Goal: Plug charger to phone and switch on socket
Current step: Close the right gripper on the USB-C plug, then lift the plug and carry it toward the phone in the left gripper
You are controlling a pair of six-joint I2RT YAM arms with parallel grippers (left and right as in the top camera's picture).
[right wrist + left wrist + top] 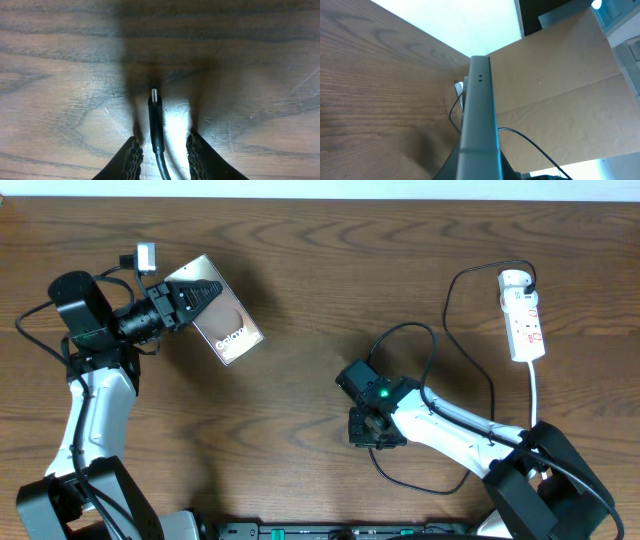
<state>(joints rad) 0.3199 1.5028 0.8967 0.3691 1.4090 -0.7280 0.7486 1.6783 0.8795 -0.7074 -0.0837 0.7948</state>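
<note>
Your right claw [164, 149] is spread astride the charger [156, 131], cable running down its middle, tip [154, 95] pointing straight ahead of it. The phone [232, 330] is well left of that claw, pinched in your left claw [190, 298].

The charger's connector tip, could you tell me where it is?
Right wrist view: the connector tip lies on the table between the jaws of the open right gripper.
</note>
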